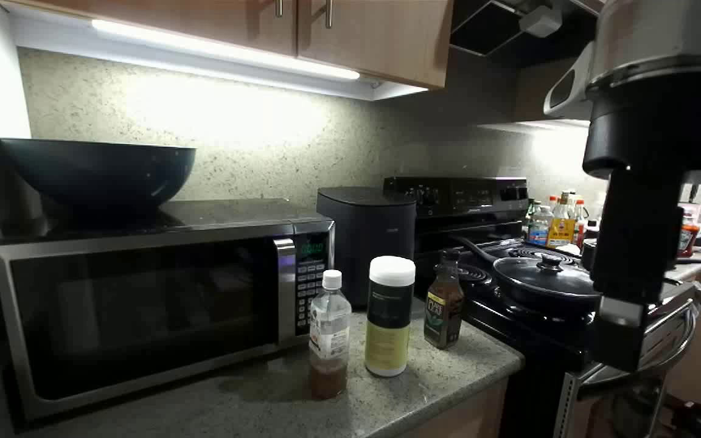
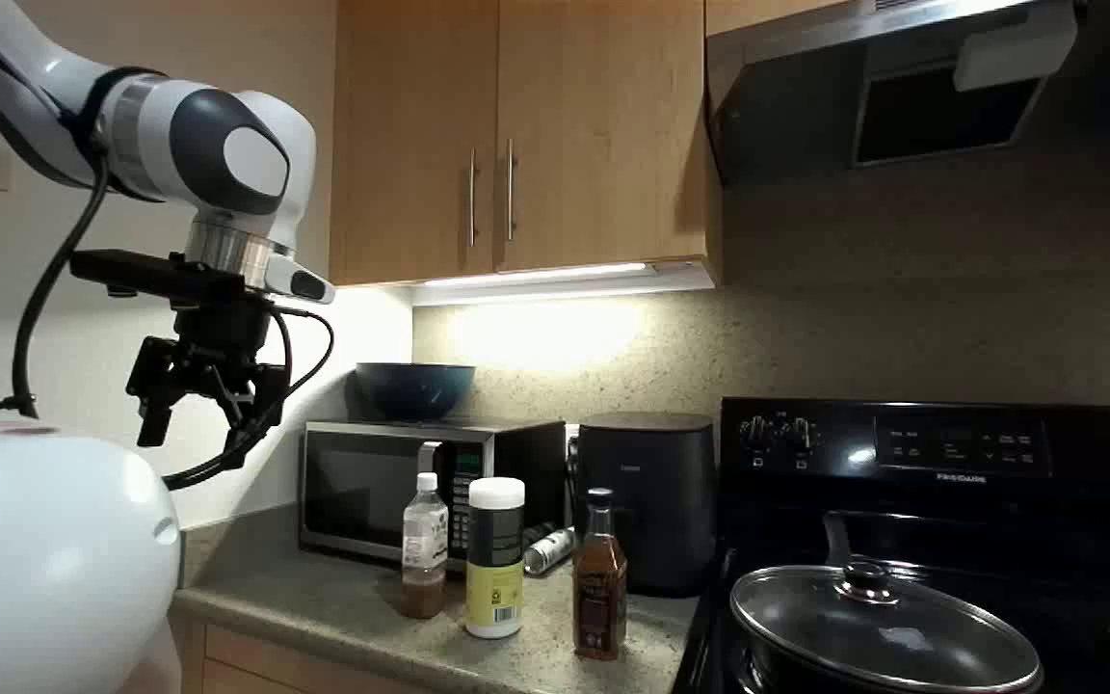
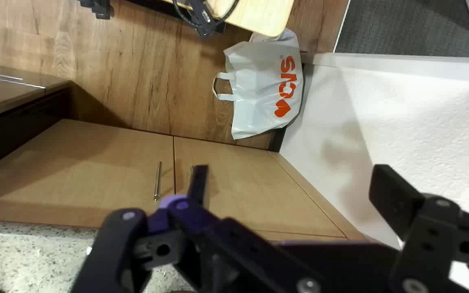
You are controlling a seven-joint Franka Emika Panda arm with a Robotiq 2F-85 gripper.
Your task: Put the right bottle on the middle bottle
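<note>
Wrist view: the gripper (image 3: 289, 185) is spread wide, no bottle between its fingers, facing cabinet doors (image 3: 242, 179) and floor (image 3: 145, 81). In both exterior views the dark-capped brown bottle (image 1: 443, 307), the task's right one, stands upright on the worktop (image 1: 442, 380) at the right of the row. To its left, apart, stands the white-lidded canister (image 1: 388, 331), the middle one, and farther left the clear white-capped bottle (image 1: 330, 331). In an exterior view the gripper hangs well apart from all three, fingers pointing down.

The step in hand seems to be the approach, with the grasp not yet made. Next, I judge, the gripper must swing over to the dark-capped brown bottle, straddle it without knocking the white-lidded canister, and close; the lift onto the lid follows.
</note>
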